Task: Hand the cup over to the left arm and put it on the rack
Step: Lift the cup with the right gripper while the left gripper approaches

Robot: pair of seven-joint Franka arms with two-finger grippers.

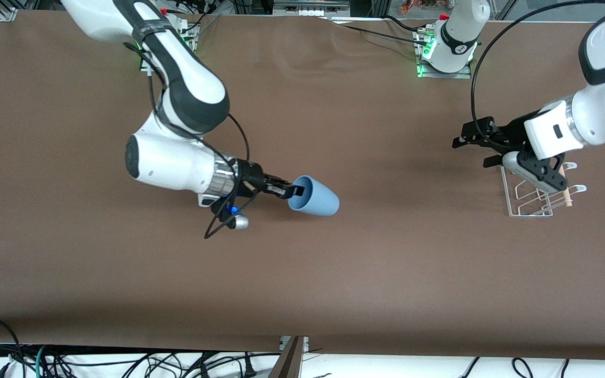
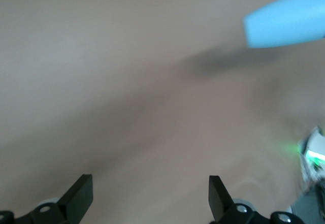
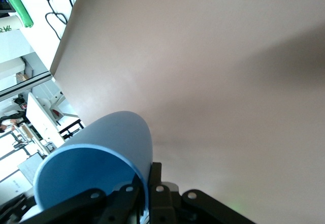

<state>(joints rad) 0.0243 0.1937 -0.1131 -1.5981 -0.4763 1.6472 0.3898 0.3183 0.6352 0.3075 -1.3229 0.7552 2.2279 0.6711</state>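
Note:
The light-blue cup (image 1: pixel 314 198) is held on its side above the middle of the table, its base toward the left arm's end. My right gripper (image 1: pixel 293 191) is shut on the cup's rim, one finger inside and one outside; the right wrist view shows the rim (image 3: pixel 96 158) pinched between the fingers. My left gripper (image 1: pixel 471 143) is open and empty over the table beside the white wire rack (image 1: pixel 541 195), pointing toward the cup. In the left wrist view the cup's base (image 2: pixel 284 20) shows ahead of the open fingertips (image 2: pixel 81 191).
The rack with its wooden dowel (image 1: pixel 565 193) stands at the left arm's end of the table, partly covered by the left wrist. Both arm bases (image 1: pixel 444 55) stand along the table's edge farthest from the front camera. Cables lie past the edge nearest that camera.

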